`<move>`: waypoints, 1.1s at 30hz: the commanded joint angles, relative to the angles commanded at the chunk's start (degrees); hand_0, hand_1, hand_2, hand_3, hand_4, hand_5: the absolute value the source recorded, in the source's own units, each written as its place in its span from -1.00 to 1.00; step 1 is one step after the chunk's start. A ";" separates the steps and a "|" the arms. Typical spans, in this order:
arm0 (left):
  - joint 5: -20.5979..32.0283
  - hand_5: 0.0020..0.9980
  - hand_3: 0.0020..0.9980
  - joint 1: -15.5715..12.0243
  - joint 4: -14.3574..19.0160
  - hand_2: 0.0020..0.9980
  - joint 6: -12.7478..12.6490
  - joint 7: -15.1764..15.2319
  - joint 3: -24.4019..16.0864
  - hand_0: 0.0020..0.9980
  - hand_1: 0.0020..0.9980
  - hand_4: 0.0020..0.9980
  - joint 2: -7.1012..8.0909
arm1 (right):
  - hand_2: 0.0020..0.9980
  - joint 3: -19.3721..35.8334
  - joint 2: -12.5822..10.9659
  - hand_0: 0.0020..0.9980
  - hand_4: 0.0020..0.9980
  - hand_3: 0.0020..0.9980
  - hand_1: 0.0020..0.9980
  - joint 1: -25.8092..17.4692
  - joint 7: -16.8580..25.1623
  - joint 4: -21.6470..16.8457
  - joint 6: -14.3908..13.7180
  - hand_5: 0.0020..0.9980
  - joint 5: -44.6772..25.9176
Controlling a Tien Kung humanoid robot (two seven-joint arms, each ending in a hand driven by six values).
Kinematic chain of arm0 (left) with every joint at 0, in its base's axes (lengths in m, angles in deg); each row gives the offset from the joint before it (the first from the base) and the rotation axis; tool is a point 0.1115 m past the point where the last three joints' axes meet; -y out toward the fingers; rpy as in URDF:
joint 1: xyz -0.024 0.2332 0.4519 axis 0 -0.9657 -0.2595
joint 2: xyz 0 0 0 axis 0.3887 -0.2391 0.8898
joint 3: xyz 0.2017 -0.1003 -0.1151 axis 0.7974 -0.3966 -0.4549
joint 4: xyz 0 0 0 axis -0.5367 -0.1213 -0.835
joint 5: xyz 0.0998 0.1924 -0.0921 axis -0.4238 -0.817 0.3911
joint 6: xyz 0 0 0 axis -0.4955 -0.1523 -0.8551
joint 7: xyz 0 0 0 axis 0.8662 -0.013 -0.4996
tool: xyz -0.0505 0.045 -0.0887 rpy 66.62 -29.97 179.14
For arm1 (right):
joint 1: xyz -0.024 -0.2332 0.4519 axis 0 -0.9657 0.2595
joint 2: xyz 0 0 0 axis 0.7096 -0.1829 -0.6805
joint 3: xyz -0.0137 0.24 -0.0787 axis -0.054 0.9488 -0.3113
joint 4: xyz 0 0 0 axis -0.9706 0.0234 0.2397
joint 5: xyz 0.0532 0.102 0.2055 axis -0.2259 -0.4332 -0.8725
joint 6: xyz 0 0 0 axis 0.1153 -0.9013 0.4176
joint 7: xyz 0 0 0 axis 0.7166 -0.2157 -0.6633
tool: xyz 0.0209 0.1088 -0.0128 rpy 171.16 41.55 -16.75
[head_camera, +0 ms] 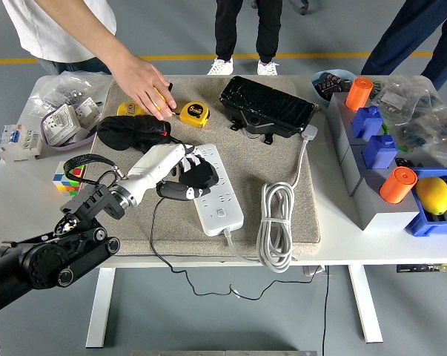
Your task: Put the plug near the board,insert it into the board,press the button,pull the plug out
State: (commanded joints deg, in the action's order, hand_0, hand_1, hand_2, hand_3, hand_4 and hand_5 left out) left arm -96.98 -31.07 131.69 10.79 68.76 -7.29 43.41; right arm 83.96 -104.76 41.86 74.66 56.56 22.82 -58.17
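Observation:
The white power strip (216, 194) lies lengthwise on the beige mat (297, 185), with its white cord coiled (277, 222) to the right. My left hand (190, 176) comes in from the lower left and hovers over the strip's upper left part, fingers curled around a black plug. The plug's thin black cable (153, 230) trails down over the table's front edge. I cannot tell whether the plug's pins touch the sockets. The strip's button (222, 215) shows near its lower end.
A person's hand (145, 85) reaches in from the top left and rests beside a yellow tape measure (195, 113). A black pouch (130, 132) lies just behind my hand, a black wrapped box (267, 106) further back. Grey bins with blue blocks, orange cylinders (397, 184) and a lemon (433, 194) stand at the right.

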 joint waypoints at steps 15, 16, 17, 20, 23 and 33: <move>-1.12 -0.87 0.05 0.13 -1.78 -0.34 0.84 0.41 0.24 -0.55 -0.35 0.51 0.51 | 0.16 0.26 -0.14 0.23 0.36 0.07 0.24 -0.19 0.12 -0.42 0.10 -0.53 0.29; -1.15 -0.87 0.05 0.10 -1.82 -0.34 1.08 0.49 0.16 -0.55 -0.35 0.51 0.60 | 0.16 0.28 -0.14 0.23 0.36 0.07 0.24 -0.19 0.13 -0.43 0.11 -0.53 0.29; -1.18 -0.87 0.05 0.08 -1.84 -0.34 1.27 0.64 0.12 -0.55 -0.35 0.51 0.67 | 0.16 0.28 -0.14 0.23 0.36 0.07 0.24 -0.19 0.13 -0.44 0.11 -0.53 0.27; -1.38 -0.87 0.05 0.05 -1.89 -0.34 1.49 0.99 0.28 -0.55 -0.35 0.51 0.87 | 0.16 0.33 -0.10 0.23 0.36 0.07 0.24 -0.22 0.15 -0.41 0.12 -0.53 0.26; -1.80 -0.86 0.04 -0.03 -2.17 -0.34 1.54 1.24 0.12 -0.55 -0.34 0.52 0.95 | 0.16 0.30 -0.03 0.23 0.36 0.07 0.24 -0.27 0.15 -0.39 0.13 -0.54 0.25; -3.12 -0.86 0.04 0.21 -2.66 -0.32 2.18 2.38 -0.21 -0.54 -0.31 0.51 1.39 | 0.16 0.56 0.01 0.23 0.36 0.07 0.24 -0.27 0.29 -0.38 0.17 -0.54 0.22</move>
State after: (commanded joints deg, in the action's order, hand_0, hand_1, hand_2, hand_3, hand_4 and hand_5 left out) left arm -100.10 -30.86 129.02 12.97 71.14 -7.50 44.80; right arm 84.53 -104.75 41.59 74.95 56.18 22.99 -57.95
